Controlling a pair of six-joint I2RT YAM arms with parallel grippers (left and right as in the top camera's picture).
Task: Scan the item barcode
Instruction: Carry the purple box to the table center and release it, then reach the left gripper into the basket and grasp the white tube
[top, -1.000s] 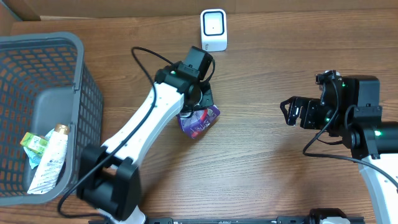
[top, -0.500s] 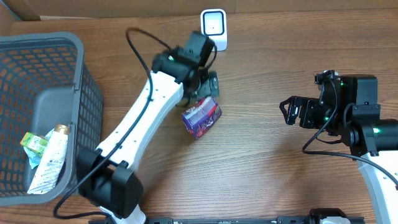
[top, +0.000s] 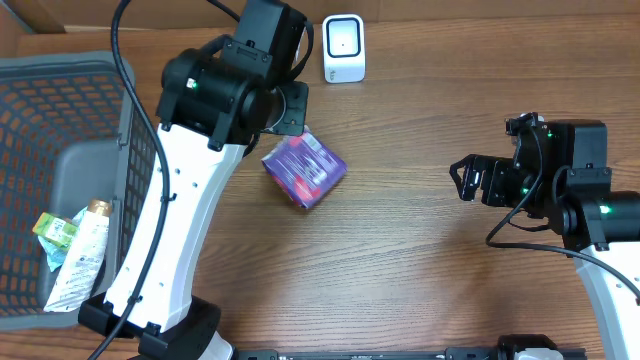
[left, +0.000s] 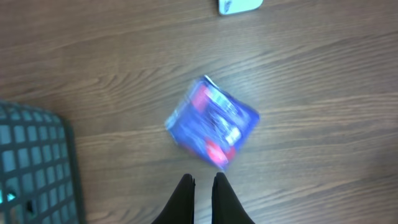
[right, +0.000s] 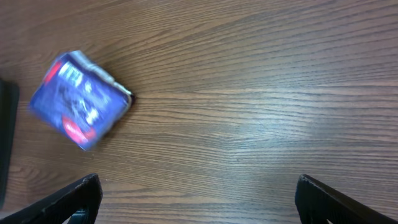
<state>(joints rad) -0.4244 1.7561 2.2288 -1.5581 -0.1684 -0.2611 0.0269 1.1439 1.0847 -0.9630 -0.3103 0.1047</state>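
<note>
The item, a purple packet (top: 304, 171) with pink and white print, is moving loose over the wooden table, held by nothing. It looks blurred in the left wrist view (left: 212, 121) and in the right wrist view (right: 79, 99). My left gripper (left: 203, 177) hangs high above the table just short of the packet, shut and empty. The white barcode scanner (top: 343, 47) stands at the table's far edge, beyond the packet; its corner shows in the left wrist view (left: 239, 5). My right gripper (top: 465, 180) is far to the right, open wide (right: 198, 179), with nothing between its fingers.
A grey mesh basket (top: 70, 65) fills the left side, holding a white tube (top: 80, 255) and a green packet (top: 55, 230). The left arm's white link (top: 165, 230) runs across the table between basket and packet.
The left gripper let go of the purple packet, lifted up and back to the left, and shut empty. The packet shifted slightly up-left. The right arm has not moved.
</note>
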